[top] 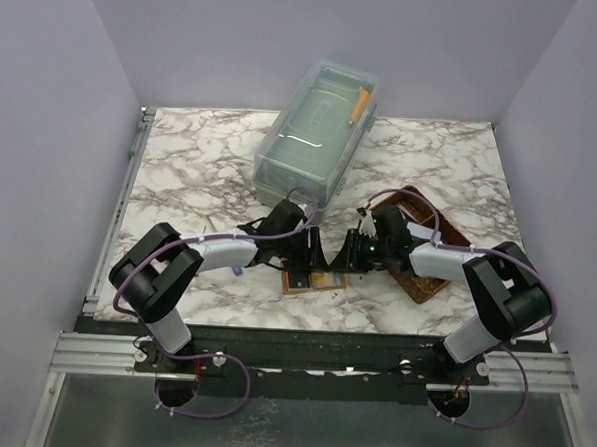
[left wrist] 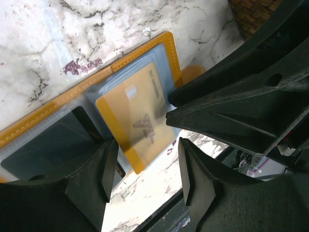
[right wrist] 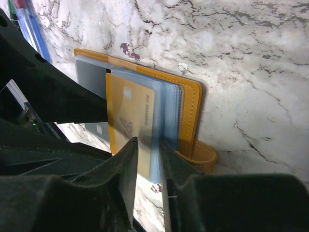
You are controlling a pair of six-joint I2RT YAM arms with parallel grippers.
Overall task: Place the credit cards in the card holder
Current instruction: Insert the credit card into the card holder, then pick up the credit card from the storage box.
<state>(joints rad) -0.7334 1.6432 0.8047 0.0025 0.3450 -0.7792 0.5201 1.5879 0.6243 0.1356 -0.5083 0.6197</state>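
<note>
Left tool stands spread, its 2 fingers on either side of the yellow card's near end and gripping nothing. The right tool has its fingers pressed nearly together on the edge of the clear sleeve that holds that card.

The card holder lies open on the bench, close to the near edge and about midway between the left and right edges. A grey card sits in the neighbouring pocket.

To do this step well, I would keep the right pinch steady so the sleeve mouth cannot fold. The left fingers should push the card squarely along its length rather than at a corner, or it may skew and jam.

The card's near end is in view between the left fingers, but how deep it is seated cannot be told. From above, the arms hide most of the holder. I cannot pick out a light-blue card with any certainty.
</note>
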